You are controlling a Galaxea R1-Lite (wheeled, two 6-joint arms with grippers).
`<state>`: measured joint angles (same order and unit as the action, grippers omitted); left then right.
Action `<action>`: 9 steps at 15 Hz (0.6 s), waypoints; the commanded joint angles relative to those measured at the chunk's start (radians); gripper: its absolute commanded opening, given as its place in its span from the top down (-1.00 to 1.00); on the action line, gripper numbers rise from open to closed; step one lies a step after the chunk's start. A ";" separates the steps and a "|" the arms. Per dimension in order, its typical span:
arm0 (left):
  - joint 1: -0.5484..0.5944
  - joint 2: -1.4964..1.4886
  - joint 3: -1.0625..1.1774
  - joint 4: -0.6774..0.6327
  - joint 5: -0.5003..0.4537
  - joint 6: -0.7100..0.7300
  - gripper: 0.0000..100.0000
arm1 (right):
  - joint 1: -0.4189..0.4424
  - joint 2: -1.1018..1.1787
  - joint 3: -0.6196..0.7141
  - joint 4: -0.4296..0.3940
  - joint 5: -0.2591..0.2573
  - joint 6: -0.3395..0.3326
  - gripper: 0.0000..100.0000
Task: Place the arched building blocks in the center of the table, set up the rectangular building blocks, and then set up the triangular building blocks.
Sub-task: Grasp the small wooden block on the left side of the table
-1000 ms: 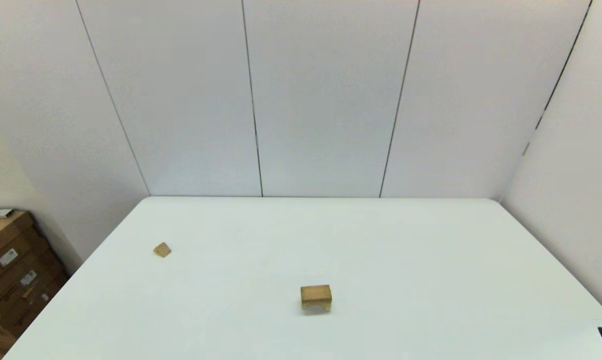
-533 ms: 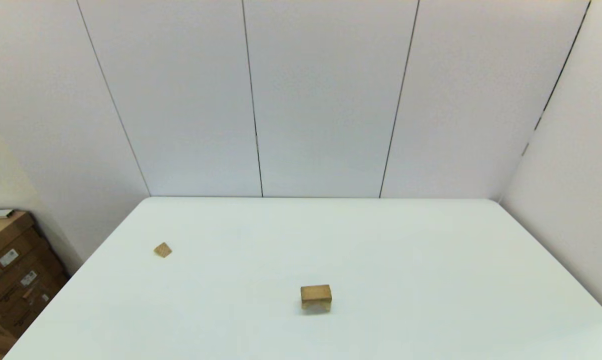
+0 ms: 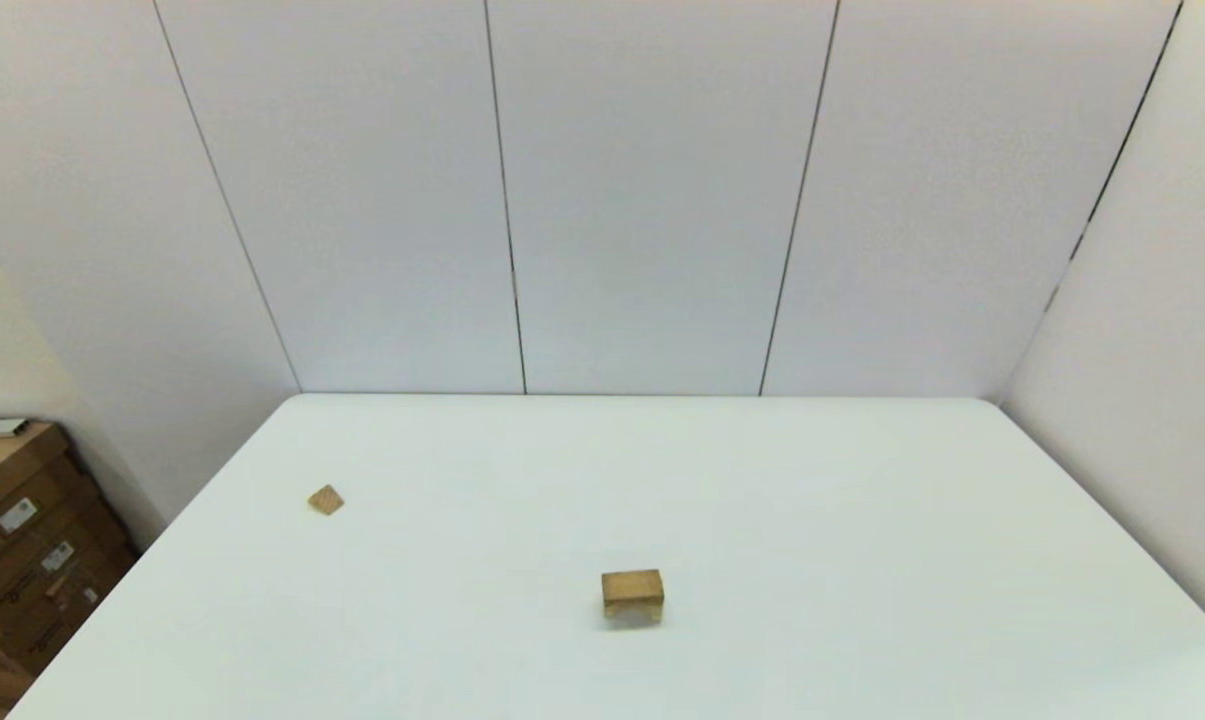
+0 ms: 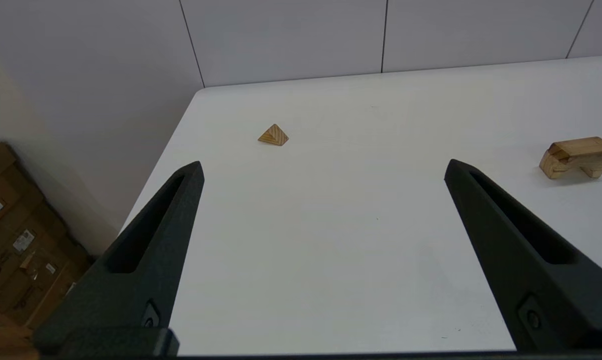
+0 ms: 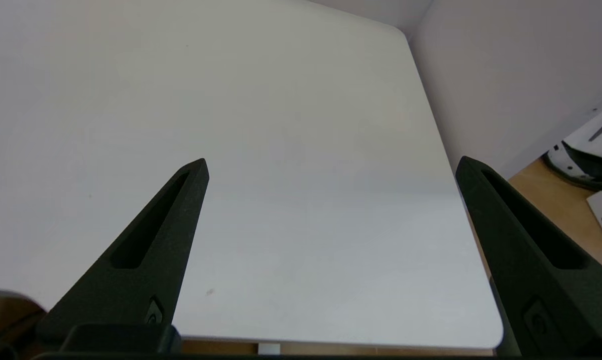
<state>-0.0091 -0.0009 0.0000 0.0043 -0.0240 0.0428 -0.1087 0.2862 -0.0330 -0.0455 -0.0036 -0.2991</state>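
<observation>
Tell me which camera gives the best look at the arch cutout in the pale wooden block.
The left wrist view: it sees the arched block from the side, so the notch under it shows. The head view has the same block near the table's middle, but only as a plain box shape. The right wrist view shows only bare table.

No text can be read anywhere: the cardboard boxes (image 3: 22,560) on the floor off the table's (image 3: 862,520) left edge carry small white labels (image 3: 15,515) whose print is too small to make out.
</observation>
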 commanded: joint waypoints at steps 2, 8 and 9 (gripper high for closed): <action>0.000 0.001 0.000 0.000 -0.001 0.000 -1.00 | 0.026 -0.002 0.035 -0.039 0.004 -0.002 -1.00; 0.000 0.001 0.000 0.000 -0.001 0.000 -1.00 | 0.104 -0.139 0.033 -0.014 0.005 -0.002 -1.00; 0.000 0.001 0.000 0.000 -0.001 0.000 -1.00 | 0.106 -0.194 0.030 -0.004 0.007 0.000 -1.00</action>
<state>-0.0091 -0.0009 0.0000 0.0043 -0.0240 0.0423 -0.0028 0.1972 0.0000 -0.0626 0.0013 -0.2991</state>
